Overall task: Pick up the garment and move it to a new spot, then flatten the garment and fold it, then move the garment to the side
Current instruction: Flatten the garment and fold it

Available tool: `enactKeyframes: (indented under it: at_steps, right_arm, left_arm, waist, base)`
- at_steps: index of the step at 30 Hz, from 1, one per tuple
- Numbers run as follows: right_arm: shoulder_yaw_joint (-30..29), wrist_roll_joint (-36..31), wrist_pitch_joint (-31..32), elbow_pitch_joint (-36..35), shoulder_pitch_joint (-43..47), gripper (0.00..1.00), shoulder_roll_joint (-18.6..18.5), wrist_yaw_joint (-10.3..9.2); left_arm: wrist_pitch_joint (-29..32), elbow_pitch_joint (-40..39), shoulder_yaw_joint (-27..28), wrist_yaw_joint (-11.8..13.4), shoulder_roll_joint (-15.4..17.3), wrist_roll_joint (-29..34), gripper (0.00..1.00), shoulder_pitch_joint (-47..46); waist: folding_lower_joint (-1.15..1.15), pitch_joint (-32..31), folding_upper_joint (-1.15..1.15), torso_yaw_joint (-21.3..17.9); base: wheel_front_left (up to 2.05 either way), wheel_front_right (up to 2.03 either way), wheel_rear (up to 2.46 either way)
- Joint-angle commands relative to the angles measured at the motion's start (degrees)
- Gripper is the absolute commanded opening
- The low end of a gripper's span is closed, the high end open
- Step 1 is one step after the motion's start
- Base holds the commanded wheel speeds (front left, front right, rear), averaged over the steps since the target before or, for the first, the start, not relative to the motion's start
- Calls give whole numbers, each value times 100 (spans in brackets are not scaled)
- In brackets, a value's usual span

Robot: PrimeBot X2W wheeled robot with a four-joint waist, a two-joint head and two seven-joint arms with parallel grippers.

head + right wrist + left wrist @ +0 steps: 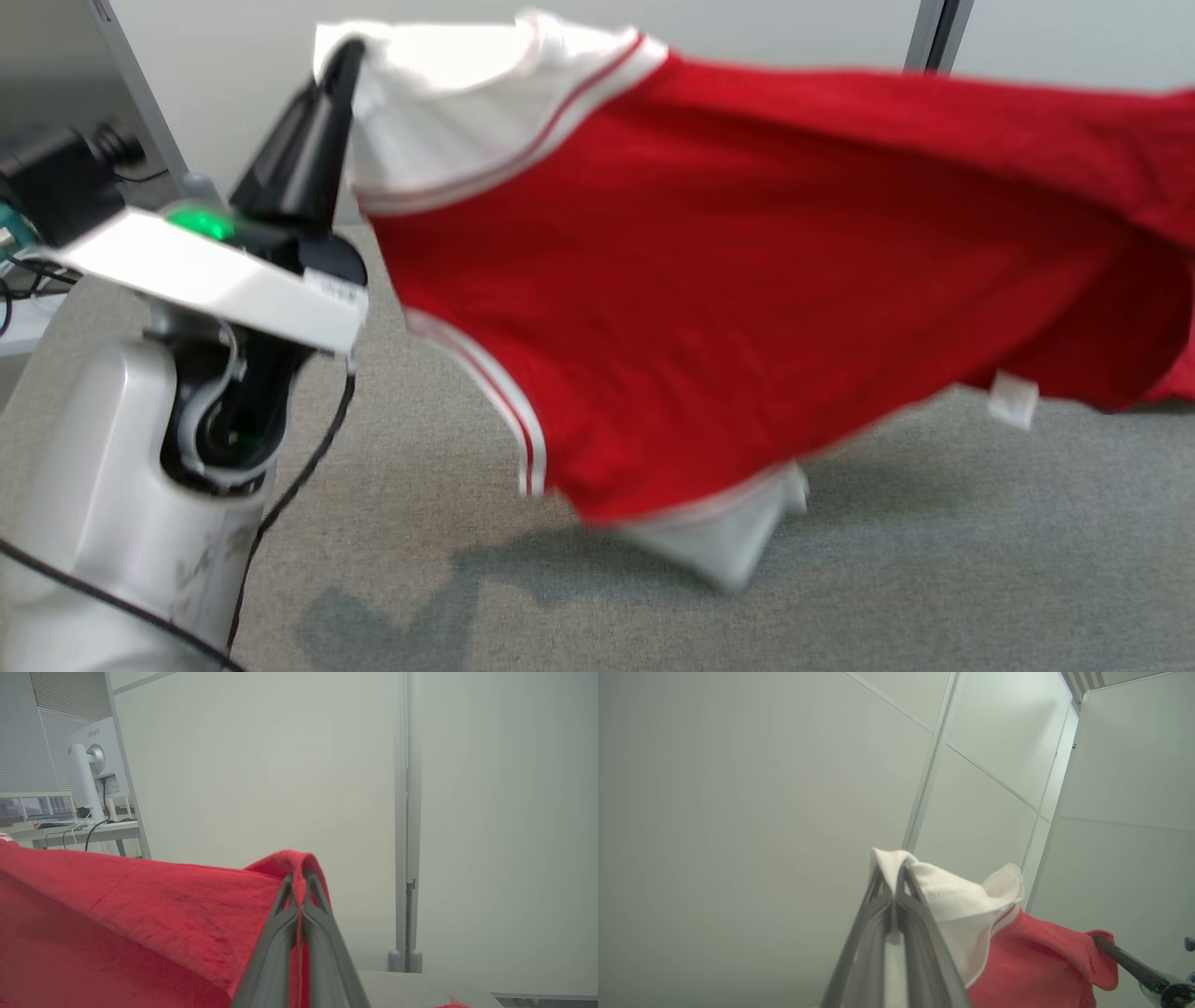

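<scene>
Garment (747,308): red body, white sleeves with thin red stripes at the seams. You have it up in the air, stretched between both arms across the head view, and it is blurred there.

Left end effector (344,58): clenched on a white sleeve at the upper left of the head view. The left wrist view shows both fingers pressed together, with white cloth bunched over and around their tips. The pale forearm (215,280) below carries a lit green lamp (201,224), and a black cable (299,485) trails down from it.

Right end effector (299,879): clenched on a fold of the red cloth, which humps over the fingertips in the right wrist view. From there the cloth runs off to that view's left edge.

The lower hem sags toward the grey carpet-like surface (934,579). A white sleeve (738,551) hangs lowest, and you cannot tell whether it touches the surface. A small white tag (1013,401) dangles at the hem on the right. The garment's shadow lies on the surface beneath it.

Background: pale wall panels ahead. In the right wrist view a white monitor (93,760) stands on a worktop (93,833) at the far left, seen from the back.
</scene>
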Motion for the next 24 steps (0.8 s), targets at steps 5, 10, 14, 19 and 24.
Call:
enactKeyframes:
  at_steps: [5, 10, 14, 19, 24]
  right_arm:
    - [863, -58, -681, 909, -953, 0, -144, 18]
    - [1471, 152, -907, 1388, -329, 0, -304, 18]
    - [1851, 466, -1168, 1710, 312, 0, -156, 18]
    - [2415, 755, -1329, 2199, 699, 0, 195, 18]
    - [2865, 1051, -1509, 2646, 801, 0, 433, 18]
  left_arm:
    - [-822, 558, 102, -574, -82, 221, 0, -893]
    - [-1038, 795, -417, -722, -6, 359, 0, -169]
    - [-1346, 1088, -592, -746, 18, 359, 0, 647]
    - [-1748, 1522, -736, -752, 5, 572, 0, 1261]
    - [-1941, 1787, -772, -752, -35, 812, 0, 1451]
  waist:
    - [0, 179, 0, 73]
    - [0, 438, 0, 174]
    - [0, 734, 0, 187]
    - [0, 978, 0, 148]
    - [0, 1069, 0, 173]
  base:
    - [0, 0, 0]
    - [0, 0, 0]
    - [0, 0, 0]
    - [0, 0, 0]
    - [0, 0, 0]
